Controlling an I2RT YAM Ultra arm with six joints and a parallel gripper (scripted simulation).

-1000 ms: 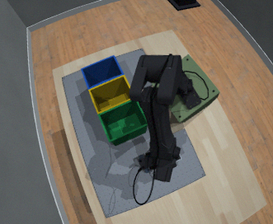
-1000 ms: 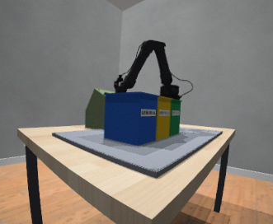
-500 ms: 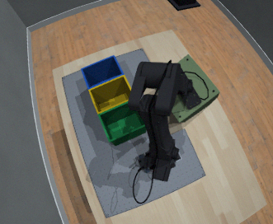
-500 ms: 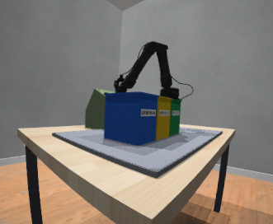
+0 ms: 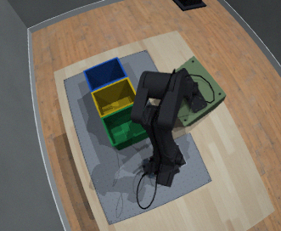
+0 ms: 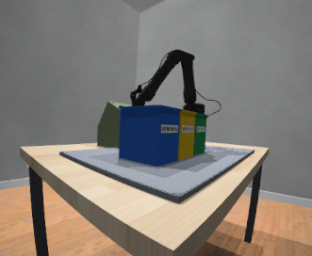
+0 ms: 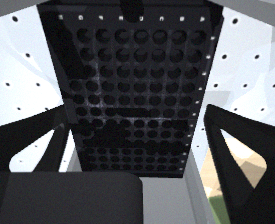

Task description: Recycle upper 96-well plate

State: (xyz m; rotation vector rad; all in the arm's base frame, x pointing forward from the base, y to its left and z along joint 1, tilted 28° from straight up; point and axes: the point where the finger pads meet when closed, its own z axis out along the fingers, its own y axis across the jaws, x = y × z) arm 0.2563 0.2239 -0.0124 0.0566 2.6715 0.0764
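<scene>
In the wrist view a black 96-well plate [image 7: 133,90] lies in the grey stack rack K1 [image 7: 160,197], right below and ahead of my gripper [image 7: 136,114]. The gripper is open, one finger on each side of the plate, not touching it. I cannot see a lower plate under it. In the exterior view the gripper [image 6: 137,98] hangs behind the bins. The yellow bin [image 5: 114,99] [image 6: 188,136] stands upright between the other two, left of the arm. In the top view the arm hides most of the rack [image 5: 153,102].
A blue bin [image 5: 105,74] [image 6: 147,136] and a green bin [image 5: 124,132] [image 6: 200,134] stand upright beside the yellow one on the grey mat [image 5: 84,140]. A green slanted block [image 5: 203,89] [image 6: 108,124] sits under the arm's base. A cable loops near the arm's base [image 5: 166,170].
</scene>
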